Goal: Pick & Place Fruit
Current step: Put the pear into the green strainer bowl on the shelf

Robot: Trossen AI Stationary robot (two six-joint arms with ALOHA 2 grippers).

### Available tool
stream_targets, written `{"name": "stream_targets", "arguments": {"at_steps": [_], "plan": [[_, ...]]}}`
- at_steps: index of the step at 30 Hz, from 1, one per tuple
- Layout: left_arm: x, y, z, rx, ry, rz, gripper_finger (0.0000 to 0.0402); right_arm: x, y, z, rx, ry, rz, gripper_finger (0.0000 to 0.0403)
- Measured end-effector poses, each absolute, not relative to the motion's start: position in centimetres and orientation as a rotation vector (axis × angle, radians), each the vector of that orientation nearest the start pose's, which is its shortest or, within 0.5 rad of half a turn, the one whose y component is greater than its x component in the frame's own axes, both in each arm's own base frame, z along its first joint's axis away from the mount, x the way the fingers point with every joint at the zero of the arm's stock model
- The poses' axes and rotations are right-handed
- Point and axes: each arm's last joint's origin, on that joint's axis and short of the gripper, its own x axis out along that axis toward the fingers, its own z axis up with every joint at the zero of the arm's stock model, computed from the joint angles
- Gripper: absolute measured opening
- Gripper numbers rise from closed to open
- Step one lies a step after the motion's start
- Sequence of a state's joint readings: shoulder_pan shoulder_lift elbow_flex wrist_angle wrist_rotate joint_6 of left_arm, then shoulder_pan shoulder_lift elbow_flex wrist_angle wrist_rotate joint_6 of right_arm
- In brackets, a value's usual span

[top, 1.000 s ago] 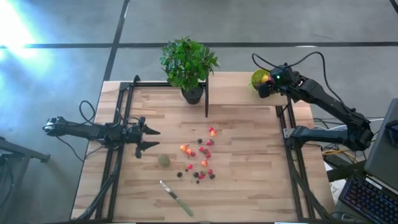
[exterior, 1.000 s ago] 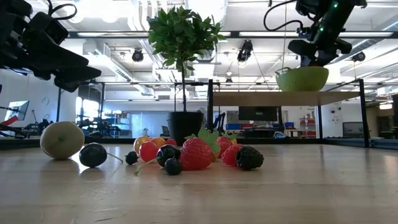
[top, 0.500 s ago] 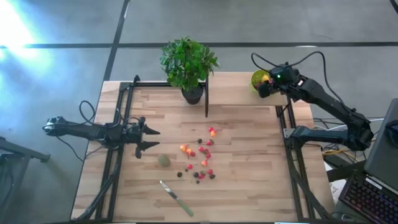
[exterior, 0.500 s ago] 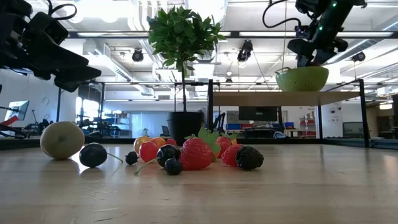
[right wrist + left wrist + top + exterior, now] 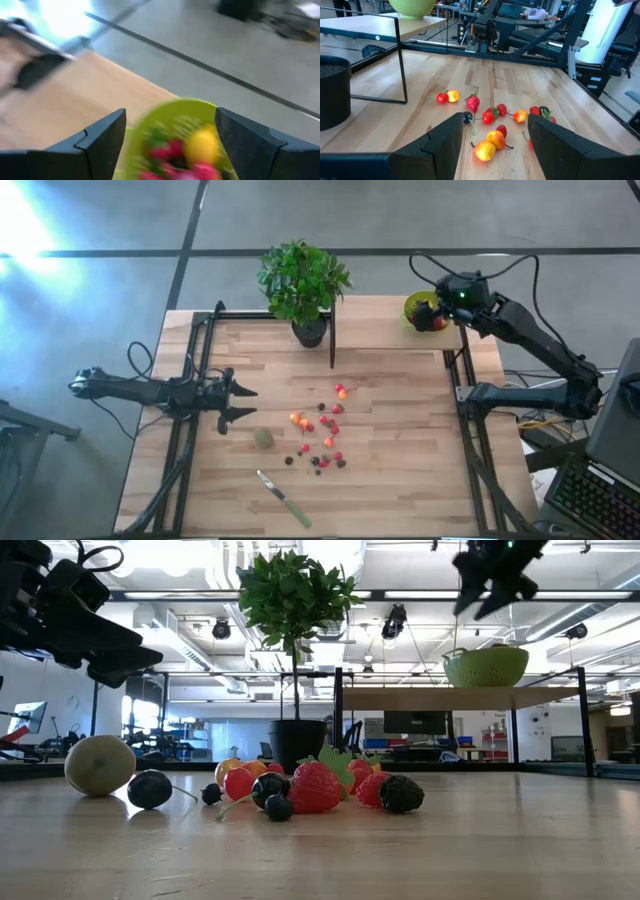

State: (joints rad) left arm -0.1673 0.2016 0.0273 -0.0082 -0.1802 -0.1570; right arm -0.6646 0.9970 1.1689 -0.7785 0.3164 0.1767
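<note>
Right wrist view: motion-blurred; bowl [image 5: 175, 135] cut off by the bottom edge, fruit inside it [image 5: 200, 147] only red and yellow smears. High view: scattered berries [image 5: 322, 435] at centre too small to tell apart. Low view: left end effector [image 5: 95, 640] cut by the upper-left edge; potted plant [image 5: 297, 745] hidden at its base behind the berries.
</note>
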Motion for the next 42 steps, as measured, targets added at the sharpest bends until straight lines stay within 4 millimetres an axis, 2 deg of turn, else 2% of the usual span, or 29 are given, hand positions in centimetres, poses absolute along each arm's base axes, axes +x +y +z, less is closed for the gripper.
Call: {"name": "stream_targets", "arguments": {"at_steps": [5,9,17,23,29,36,42], "plan": [[10.7,-1.3,15.5,-0.125,0.178,0.027,0.0229,15.6,-10.4,38.9,0.235,0.434,-0.853,0.0275],[10.7,-1.3,15.5,-0.125,0.178,0.027,0.0229,17.0,-8.7,39.5,0.205,0.374,-0.737,0.0258],[10.7,-1.3,15.6,-0.125,0.178,0.027,0.0229,20.4,-5.1,38.2,0.169,0.409,-0.529,0.0238],[10.7,-1.3,15.6,-0.125,0.178,0.027,0.0229,23.7,-3.1,36.1,0.122,0.500,-0.419,0.0237],[10.7,-1.3,15.5,-0.125,0.178,0.027,0.0229,26.7,-1.6,33.6,0.039,0.610,-0.344,0.0255],[10.7,-1.3,15.6,-0.125,0.178,0.028,0.0229,29.6,-1.4,29.9,0.035,0.744,-0.346,0.0272],[10.7,-1.3,15.6,-0.125,0.178,0.028,0.0229,31.5,-1.4,26.9,0.146,0.822,-0.407,0.0256]]}}
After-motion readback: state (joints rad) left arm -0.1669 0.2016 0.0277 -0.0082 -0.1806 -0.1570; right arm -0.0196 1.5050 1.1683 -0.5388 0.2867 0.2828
